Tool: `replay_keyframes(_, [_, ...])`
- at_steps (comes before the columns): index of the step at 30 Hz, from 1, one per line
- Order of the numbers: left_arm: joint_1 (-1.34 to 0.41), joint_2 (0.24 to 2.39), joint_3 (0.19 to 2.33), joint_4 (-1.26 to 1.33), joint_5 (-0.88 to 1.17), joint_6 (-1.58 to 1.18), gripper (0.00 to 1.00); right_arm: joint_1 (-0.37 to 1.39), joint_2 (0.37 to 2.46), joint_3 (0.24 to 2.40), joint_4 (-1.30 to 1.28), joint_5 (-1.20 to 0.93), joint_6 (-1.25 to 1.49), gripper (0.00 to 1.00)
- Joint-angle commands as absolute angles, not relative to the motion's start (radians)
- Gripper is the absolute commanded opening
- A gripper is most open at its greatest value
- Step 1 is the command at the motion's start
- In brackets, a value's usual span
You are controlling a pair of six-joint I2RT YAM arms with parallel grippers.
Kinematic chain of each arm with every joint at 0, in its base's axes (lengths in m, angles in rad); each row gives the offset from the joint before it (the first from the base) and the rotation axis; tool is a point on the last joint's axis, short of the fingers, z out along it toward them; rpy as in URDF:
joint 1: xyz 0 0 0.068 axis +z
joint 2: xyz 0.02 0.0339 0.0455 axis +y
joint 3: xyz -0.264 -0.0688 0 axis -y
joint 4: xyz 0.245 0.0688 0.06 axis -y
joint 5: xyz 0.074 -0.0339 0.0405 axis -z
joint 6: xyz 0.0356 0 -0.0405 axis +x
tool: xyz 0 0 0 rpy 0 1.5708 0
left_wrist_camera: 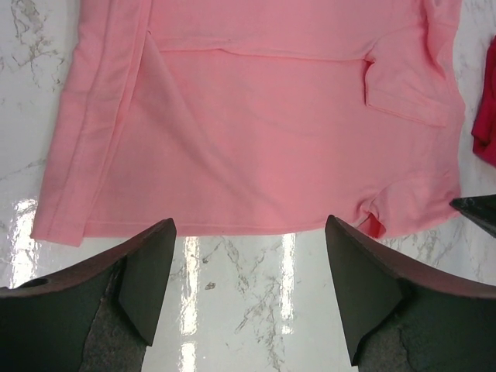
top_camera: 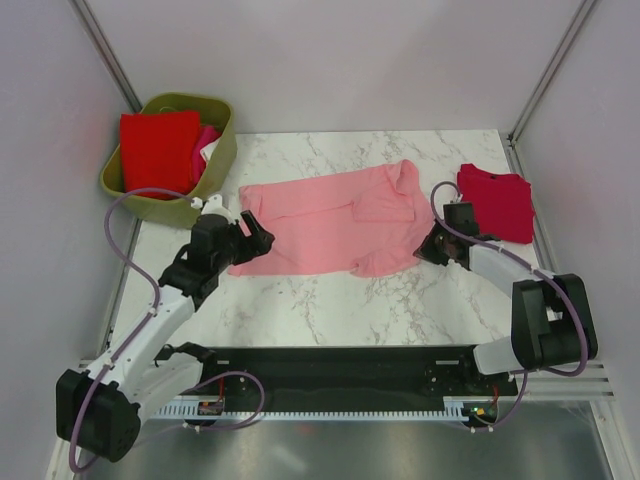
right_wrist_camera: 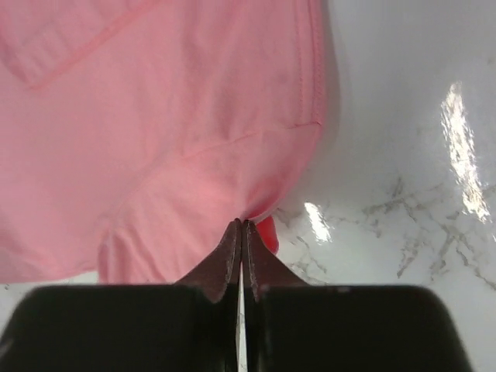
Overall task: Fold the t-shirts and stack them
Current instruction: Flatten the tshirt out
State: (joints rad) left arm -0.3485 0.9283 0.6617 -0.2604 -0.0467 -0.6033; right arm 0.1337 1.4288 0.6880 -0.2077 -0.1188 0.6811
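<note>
1. Top external first: pink shirt (top_camera: 330,220) spread across the middle of the table (top_camera: 400,300), mostly flat, with some cloth flopped over at its right end.
2. Crimson shirt (top_camera: 497,200) lying at the far right, near the pink one but apart from it.
3. Basket (top_camera: 225,150) in the far left corner, holding a red shirt (top_camera: 158,150) plus bits of hot pink cloth (top_camera: 207,137) and white cloth (top_camera: 212,152).
4. Left claw (top_camera: 258,232) sitting at the pink shirt's left end.
5. Left wrist view: both fingers (left_wrist_camera: 147,279) spread wide, just short of the hem, with only bare marble between them. Gripping nothing.
6. Same view: a sliver of the crimson shirt at the right edge, past the pink cloth.
7. Right claw (top_camera: 426,250) low at the pink shirt's right end, by the near sleeve.
8. Right wrist view: fingers (right_wrist_camera: 225,263) squeezed tight together, tips right on the pink edge, with the cloth puckering into them. Looks like a pinch on the pink shirt.
9. Tiny red bit (right_wrist_camera: 268,234) right beside those tips, too small to tell what.
</note>
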Motion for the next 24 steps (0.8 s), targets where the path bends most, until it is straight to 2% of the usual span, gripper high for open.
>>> replay_keyframes(1, [-0.348, 0.957, 0.681, -0.259, -0.049, -0.592, 0.85, 0.137, 1.416, 0.793, -0.198, -0.143, 0.718, 0.00])
replay_keyframes(8, [-0.348, 1.063, 0.701, -0.204, -0.045, -0.591, 0.86, 0.138, 1.607, 1.012, -0.189, -0.199, 0.759, 0.01])
replay_keyframes(11, [-0.351, 1.103, 0.710, -0.178, -0.034, -0.588, 0.86, 0.137, 1.707, 1.109, -0.187, -0.215, 0.761, 0.13])
replay_keyframes(13, [-0.350, 1.129, 0.719, -0.167, -0.031, -0.584, 0.86, 0.138, 1.769, 1.152, -0.189, -0.218, 0.744, 0.44])
replay_keyframes(14, [-0.350, 1.137, 0.722, -0.164, -0.025, -0.583, 0.86, 0.137, 1.790, 1.179, -0.187, -0.222, 0.735, 0.52])
replay_keyframes(15, [-0.350, 1.144, 0.726, -0.164, -0.022, -0.583, 0.86, 0.137, 1.792, 1.187, -0.193, -0.221, 0.724, 0.54])
replay_keyframes(24, [-0.364, 1.134, 0.727, -0.149, 0.015, -0.558, 0.86, 0.137, 1.609, 1.020, -0.225, -0.112, 0.604, 0.54])
